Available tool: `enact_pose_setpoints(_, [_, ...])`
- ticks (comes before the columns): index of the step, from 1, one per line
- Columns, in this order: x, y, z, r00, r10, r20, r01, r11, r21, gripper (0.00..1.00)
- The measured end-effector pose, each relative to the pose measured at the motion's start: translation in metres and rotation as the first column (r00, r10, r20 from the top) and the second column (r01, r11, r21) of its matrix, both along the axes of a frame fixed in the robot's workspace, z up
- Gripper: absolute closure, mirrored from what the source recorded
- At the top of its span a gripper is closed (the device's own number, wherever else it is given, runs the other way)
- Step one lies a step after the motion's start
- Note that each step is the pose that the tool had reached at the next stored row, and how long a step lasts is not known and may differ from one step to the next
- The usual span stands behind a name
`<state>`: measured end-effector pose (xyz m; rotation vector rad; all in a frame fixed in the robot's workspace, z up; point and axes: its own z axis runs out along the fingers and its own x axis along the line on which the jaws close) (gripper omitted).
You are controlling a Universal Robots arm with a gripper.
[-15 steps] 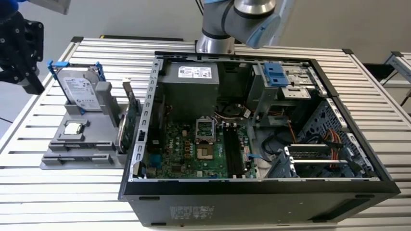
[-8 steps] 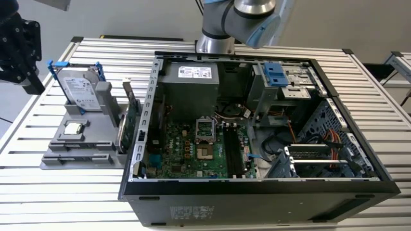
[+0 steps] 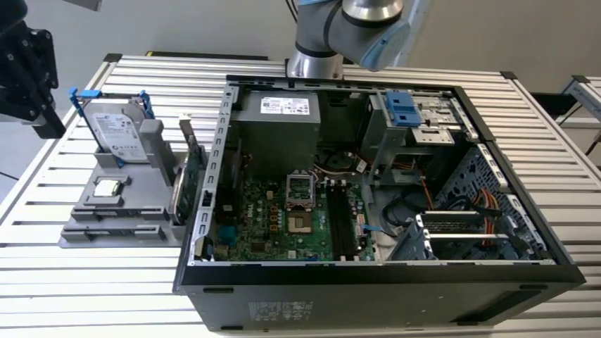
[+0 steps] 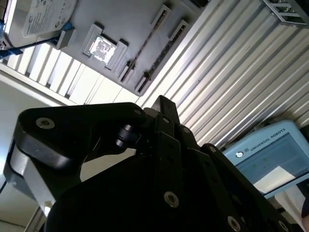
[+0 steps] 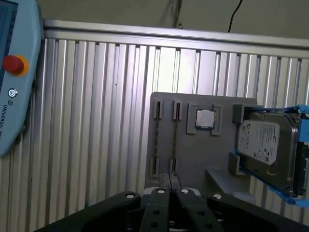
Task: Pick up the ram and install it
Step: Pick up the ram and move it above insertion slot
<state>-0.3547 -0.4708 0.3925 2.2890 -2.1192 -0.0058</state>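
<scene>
Arm stretched toward exterior view's left, gripper (image 5: 170,178) hanging near parts tray (image 5: 188,154) (grey); fingers pressed together, empty.

Hard drive (image 3: 120,135): white printed label, print too small to read.
Power supply (image 3: 283,105): white sticker, likewise unreadable.
Computer case (image 3: 281,308): sticker on the outer wall, illegible.
Teach pendant (image 4: 268,150): one line of capital lettering beside a round logo mark.
</scene>
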Motion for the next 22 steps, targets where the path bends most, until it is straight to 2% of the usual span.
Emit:
enact_pose_setpoints(6, [0.0000, 0.0000, 0.0000, 0.9996, 0.027, 0.0000, -0.027, 0.9996, -0.0001, 1.00])
enact_pose_setpoints(20, [0.0000, 0.0000, 0.0000, 0.9996, 0.028, 0.0000, -0.028, 0.9996, -0.0003, 1.00])
enact_pose_setpoints(21, [0.0000, 0.0000, 0.0000, 0.9996, 0.028, 0.0000, -0.028, 0.9996, -0.0003, 0.00])
enact_pose_setpoints(22, [0.0000, 0.0000, 0.0000, 0.9996, 0.028, 0.0000, -0.028, 0.9996, -0.0003, 0.00])
